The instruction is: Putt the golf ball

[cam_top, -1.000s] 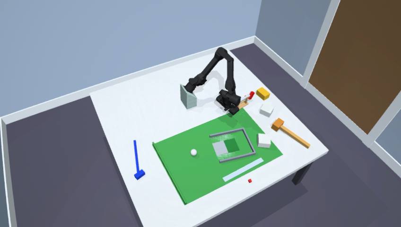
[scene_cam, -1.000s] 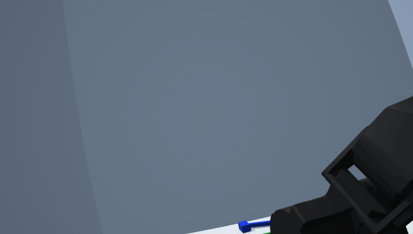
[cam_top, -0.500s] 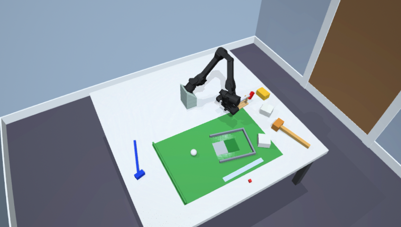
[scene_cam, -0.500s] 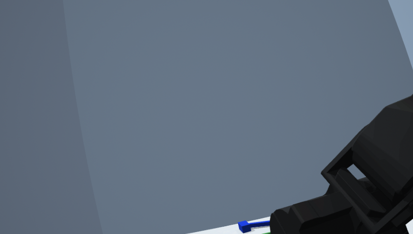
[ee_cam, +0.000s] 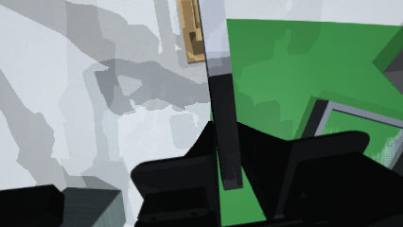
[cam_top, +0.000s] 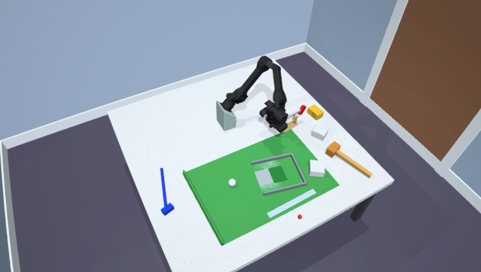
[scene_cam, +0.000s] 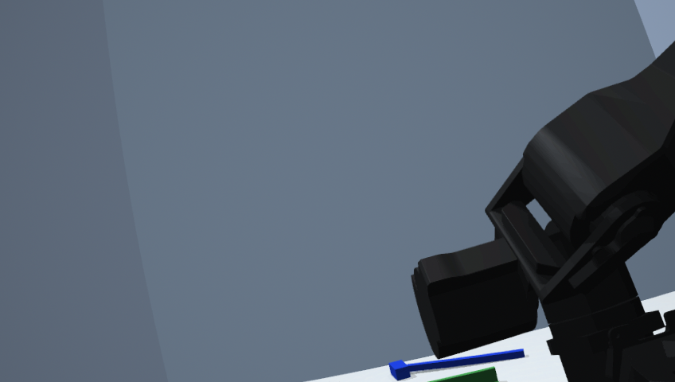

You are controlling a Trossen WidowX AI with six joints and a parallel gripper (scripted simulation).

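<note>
Gripping the red putter [cam_top: 296, 111] by its dark handle, claw [ee_cam: 227, 156] clamped shut on it. Golf ball [cam_top: 232, 182] sits on green mat [cam_top: 236, 208], at eight o'clock from the claw.

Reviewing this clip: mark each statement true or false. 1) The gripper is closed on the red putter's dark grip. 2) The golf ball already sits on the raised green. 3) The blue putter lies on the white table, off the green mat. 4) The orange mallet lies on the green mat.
1) True: the gripper is shut on the red putter's dark grip.
2) False: the golf ball rests on the flat green mat, short of the ramp.
3) True: the blue putter lies on the table beside the mat.
4) False: the orange mallet lies on the table, off the mat.
</note>
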